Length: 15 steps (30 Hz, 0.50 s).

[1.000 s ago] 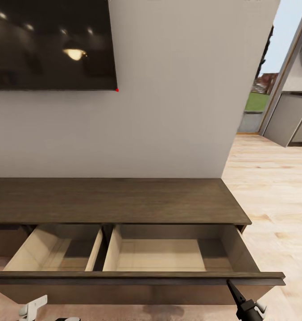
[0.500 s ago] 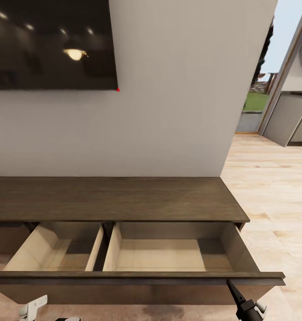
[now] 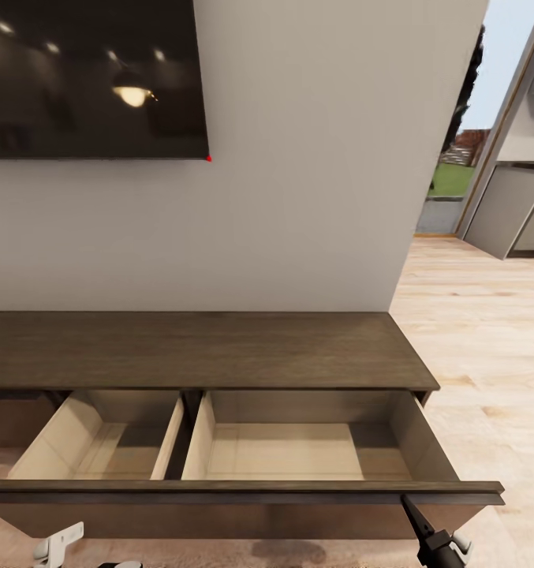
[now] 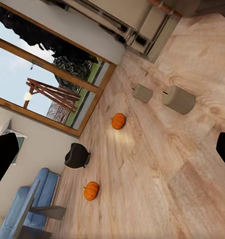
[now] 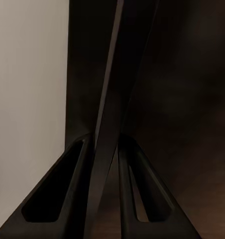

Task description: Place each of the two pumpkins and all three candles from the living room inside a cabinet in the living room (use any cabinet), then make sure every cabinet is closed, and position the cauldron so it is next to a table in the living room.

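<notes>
Almost nothing has shifted: your right gripper (image 5: 106,149) stays clamped on the cabinet (image 3: 203,351) drawer's front edge, left gripper (image 4: 112,149) spread apart, while both pumpkins (image 4: 118,121), two visible candles (image 4: 178,99) and cauldron (image 4: 76,155) await on the floor.

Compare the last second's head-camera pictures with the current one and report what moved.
Almost nothing. The background drifts slightly, the wall edge and cabinet top shifting a little together, so that is the camera moving, not the cabinet itself. The drawer is slightly further out than before, both compartments bare. The right gripper stays at the drawer front's right end, its fingers astride a thin dark edge in the wrist view. The left gripper has not moved.
</notes>
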### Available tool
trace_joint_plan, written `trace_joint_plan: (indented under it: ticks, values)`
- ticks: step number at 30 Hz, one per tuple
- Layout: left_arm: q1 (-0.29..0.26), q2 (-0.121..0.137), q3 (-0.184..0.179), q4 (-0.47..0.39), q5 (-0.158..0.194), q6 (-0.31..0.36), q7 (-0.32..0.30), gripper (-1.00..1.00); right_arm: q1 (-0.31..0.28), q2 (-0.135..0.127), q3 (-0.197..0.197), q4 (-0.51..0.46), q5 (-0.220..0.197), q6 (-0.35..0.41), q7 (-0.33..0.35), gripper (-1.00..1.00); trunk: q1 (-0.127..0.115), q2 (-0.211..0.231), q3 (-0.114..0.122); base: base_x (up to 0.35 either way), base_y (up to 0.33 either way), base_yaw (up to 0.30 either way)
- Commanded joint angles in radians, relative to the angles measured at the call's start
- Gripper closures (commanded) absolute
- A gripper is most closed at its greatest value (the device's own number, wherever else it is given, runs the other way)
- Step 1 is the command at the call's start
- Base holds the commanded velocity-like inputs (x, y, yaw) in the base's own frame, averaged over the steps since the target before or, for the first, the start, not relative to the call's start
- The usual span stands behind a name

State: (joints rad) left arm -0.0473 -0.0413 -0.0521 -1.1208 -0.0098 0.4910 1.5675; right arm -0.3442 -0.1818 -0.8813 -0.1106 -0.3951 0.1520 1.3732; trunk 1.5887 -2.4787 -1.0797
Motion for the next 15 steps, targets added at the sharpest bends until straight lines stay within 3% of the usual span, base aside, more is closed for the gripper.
trace_joint_plan:
  ticks: [1,15]
  values:
    - [0.000,0.000,0.000,0.000,-0.001,0.011,0.003,-1.00,0.001,0.000,0.013,0.002,-0.005,0.012,-0.022,1.00,0.000,0.000,-0.001,-0.046,0.000,0.000]
    - [0.000,0.000,0.000,0.000,-0.001,-0.004,0.003,-1.00,0.001,-0.001,0.013,0.002,-0.005,0.011,-0.022,1.00,0.000,0.000,-0.001,-0.016,0.000,0.000]
